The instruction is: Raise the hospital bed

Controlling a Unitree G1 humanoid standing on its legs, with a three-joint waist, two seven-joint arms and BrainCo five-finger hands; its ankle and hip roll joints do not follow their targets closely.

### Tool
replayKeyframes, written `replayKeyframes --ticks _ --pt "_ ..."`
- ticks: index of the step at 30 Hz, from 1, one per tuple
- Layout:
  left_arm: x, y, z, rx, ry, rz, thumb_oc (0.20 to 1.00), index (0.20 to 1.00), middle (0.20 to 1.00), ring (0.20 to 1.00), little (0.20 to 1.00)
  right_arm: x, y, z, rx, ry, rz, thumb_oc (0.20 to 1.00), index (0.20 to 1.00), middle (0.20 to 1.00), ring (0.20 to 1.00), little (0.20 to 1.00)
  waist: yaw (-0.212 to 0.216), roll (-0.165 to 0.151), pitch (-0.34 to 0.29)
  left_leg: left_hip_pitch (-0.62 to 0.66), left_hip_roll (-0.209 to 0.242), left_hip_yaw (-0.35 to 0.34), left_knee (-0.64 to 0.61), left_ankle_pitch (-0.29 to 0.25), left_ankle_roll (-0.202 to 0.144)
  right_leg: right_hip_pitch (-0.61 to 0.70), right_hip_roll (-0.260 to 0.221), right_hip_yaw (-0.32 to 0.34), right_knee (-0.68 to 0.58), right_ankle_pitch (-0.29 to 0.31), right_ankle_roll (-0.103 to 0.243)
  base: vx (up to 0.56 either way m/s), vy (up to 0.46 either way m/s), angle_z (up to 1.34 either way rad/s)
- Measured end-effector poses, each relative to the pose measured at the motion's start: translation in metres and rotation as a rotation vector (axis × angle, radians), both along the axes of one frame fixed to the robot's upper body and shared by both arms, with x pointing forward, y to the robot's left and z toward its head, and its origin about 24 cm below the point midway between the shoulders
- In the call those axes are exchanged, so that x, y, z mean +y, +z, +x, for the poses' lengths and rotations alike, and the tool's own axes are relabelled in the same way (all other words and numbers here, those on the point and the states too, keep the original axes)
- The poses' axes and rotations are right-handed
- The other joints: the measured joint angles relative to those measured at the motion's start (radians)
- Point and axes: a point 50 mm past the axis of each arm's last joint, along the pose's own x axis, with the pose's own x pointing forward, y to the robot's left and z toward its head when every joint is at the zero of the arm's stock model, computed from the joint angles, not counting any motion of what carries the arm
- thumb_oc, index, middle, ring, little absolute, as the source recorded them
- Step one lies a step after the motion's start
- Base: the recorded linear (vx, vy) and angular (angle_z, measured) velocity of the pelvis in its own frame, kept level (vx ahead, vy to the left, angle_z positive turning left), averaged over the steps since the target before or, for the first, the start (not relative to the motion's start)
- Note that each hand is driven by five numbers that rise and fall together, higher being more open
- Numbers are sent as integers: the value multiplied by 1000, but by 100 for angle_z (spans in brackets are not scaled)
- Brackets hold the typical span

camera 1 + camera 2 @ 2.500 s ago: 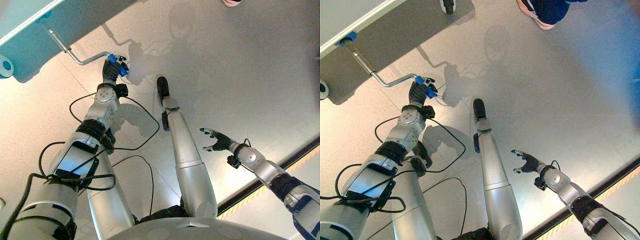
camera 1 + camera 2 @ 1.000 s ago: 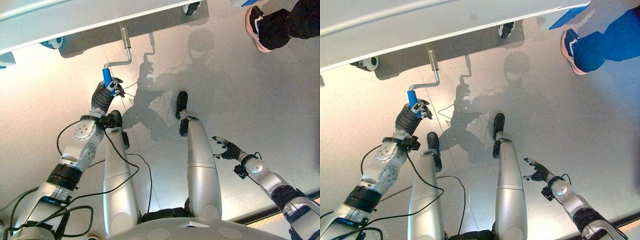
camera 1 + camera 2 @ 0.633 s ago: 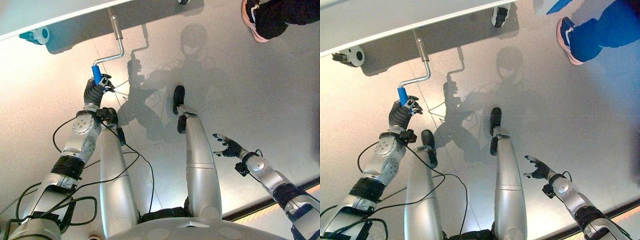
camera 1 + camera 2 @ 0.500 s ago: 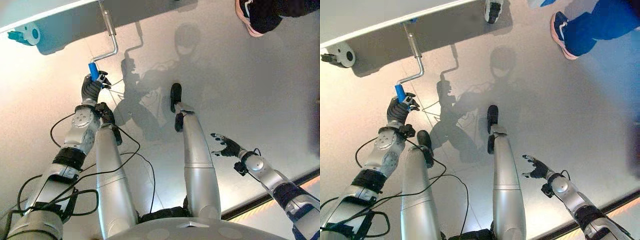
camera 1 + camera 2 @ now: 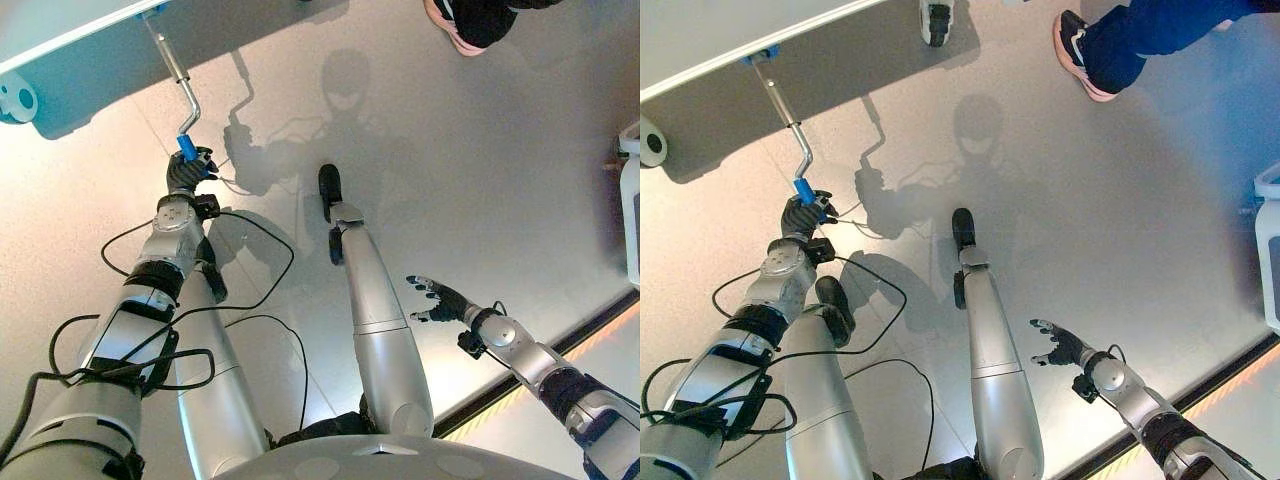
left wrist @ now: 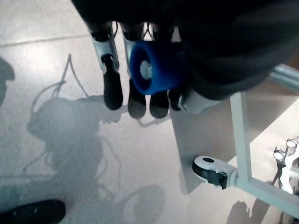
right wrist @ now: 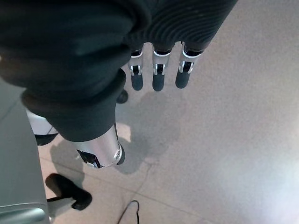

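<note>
The hospital bed's pale edge runs across the far left. A metal crank sticks out from under it and ends in a blue grip. My left hand is shut on that grip, and in the left wrist view its fingers curl round the blue grip. The crank arm slants down towards me. My right hand hangs open over bare floor at the lower right, its fingers straight and holding nothing.
Bed casters stand at the far left and at the top, and another caster sits under the bed frame. A person's shoe is at the top right. A white object is at the right edge, with a striped floor strip at the lower right.
My left hand has kept hold of the blue grip and swung the crank round. The camera has shifted, so the bed edge sits differently. The right hand stays open.
</note>
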Motion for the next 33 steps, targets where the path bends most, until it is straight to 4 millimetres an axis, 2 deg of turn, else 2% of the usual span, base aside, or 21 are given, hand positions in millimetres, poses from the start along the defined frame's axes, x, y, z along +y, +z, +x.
replayKeyframes --ticks 3,11,13,14,27,33 --pt "4 -3 -2 17 25 -2 200 200 200 200 200 0 0 0 0 -2 1 1000 1000 1000 1000 1000 -13 -2 0 10 3 8 -2 0 0 6 4 7 -3 0 0 -10 -33 -6" --pt "1 -9 -3 26 37 -25 200 200 200 200 200 -2 0 0 2 -4 -5 1000 1000 1000 1000 1000 -14 -4 0 36 15 29 -18 -1 -2 10 10 15 -4 4 -4 -11 -42 -5" --pt "1 -12 -4 35 41 -30 451 451 451 451 451 -3 1 0 1 -3 -6 1000 1000 1000 1000 1000 -16 -4 0 50 15 31 -26 -1 -2 20 10 14 -7 4 -5 -2 -17 0" --pt "1 -14 -5 40 43 -28 1000 1000 1000 1000 1000 -3 1 0 1 -3 -7 1000 1000 1000 1000 1000 -15 -4 0 56 15 32 -31 -1 -2 24 9 15 -10 3 -6 0 0 0" --pt "-4 -14 -3 37 27 -31 1000 1000 1000 1000 1000 -3 1 -1 0 -5 -7 1000 1000 1000 1000 1000 -14 -4 0 59 10 29 -48 4 3 24 -6 7 2 -6 -17 4 -20 4" --pt "-1 -27 -9 77 36 -22 1000 1000 1000 1000 1000 -3 1 0 -7 -11 -8 1000 1000 1000 1000 1000 -8 -2 -1 94 5 24 -68 8 2 44 -16 -7 27 -31 -27 0 -28 7"
